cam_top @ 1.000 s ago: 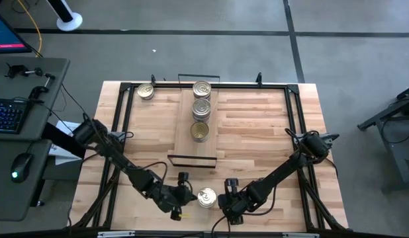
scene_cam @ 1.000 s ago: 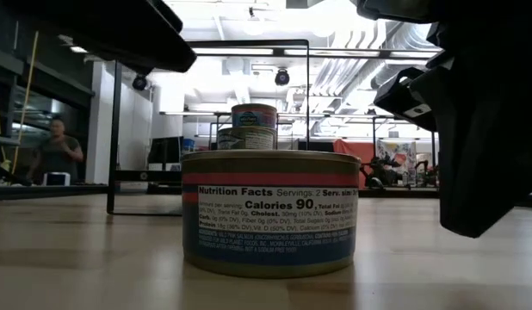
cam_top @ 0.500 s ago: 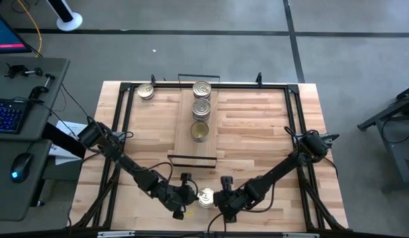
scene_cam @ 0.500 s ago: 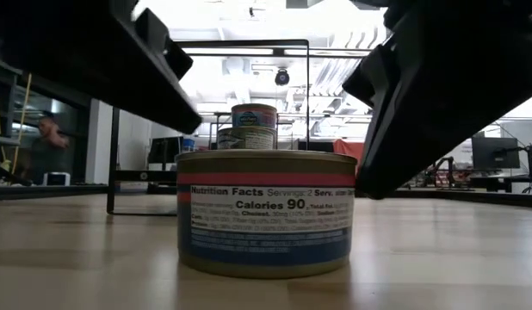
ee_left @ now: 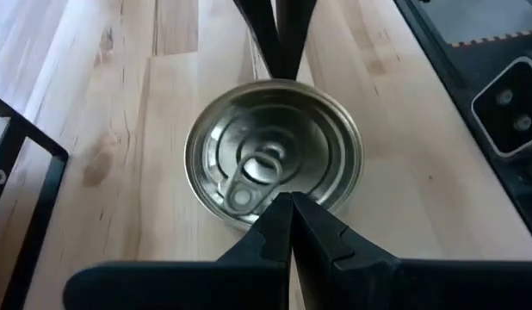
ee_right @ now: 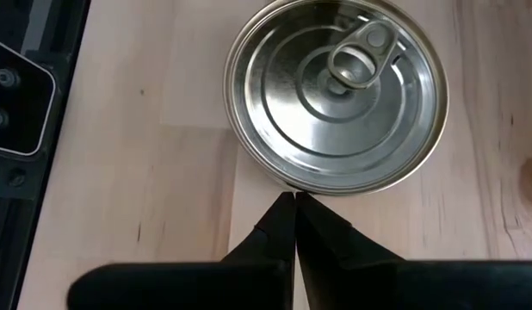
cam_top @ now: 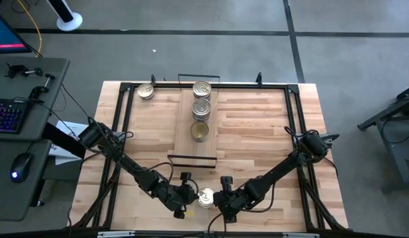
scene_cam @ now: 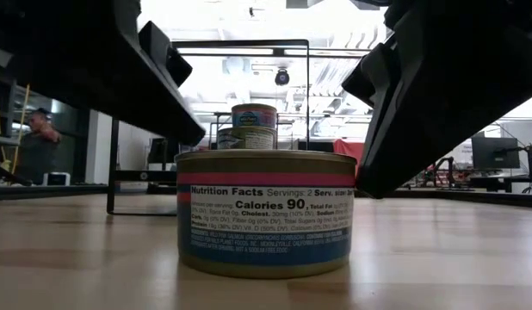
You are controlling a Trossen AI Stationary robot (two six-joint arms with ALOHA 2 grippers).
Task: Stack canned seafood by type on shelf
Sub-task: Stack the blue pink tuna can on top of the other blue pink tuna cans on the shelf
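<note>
One round tin with a silver pull-tab lid (cam_top: 206,196) stands upright on its base on the tabletop near the near edge. It also shows as the tin (scene_cam: 266,215) in the low view. My left gripper (cam_top: 191,194) is shut just left of it, and my right gripper (cam_top: 220,197) is shut just right of it. Their tips point at each other across the tin. Farther off, the light-wood shelf (cam_top: 208,147) carries a row (cam_top: 202,108) of tins, some stacked on others. One more tin (cam_top: 146,92) sits on the table at the far left corner. My left gripper (ee_left: 290,205) has its shut tips at the tin's lid rim (ee_left: 249,220) on the left side, slanting down. Whether they touch it I cannot tell. My right gripper (ee_right: 293,200) has its shut tips at the lid rim (ee_right: 287,182) on the right side. Touch I cannot tell.
A black metal frame (cam_top: 125,119) runs around the tabletop's edges. The shelf's black end frame (cam_top: 192,158) stands between the near tin and the shelf board. Bare wood lies left and right of the shelf. A person stands far back in the room (scene_cam: 42,129).
My right gripper has moved toward the table's left and come in beside the tin's right side. My left gripper has dropped lower and edged toward the tin's left side. Both stayed shut.
</note>
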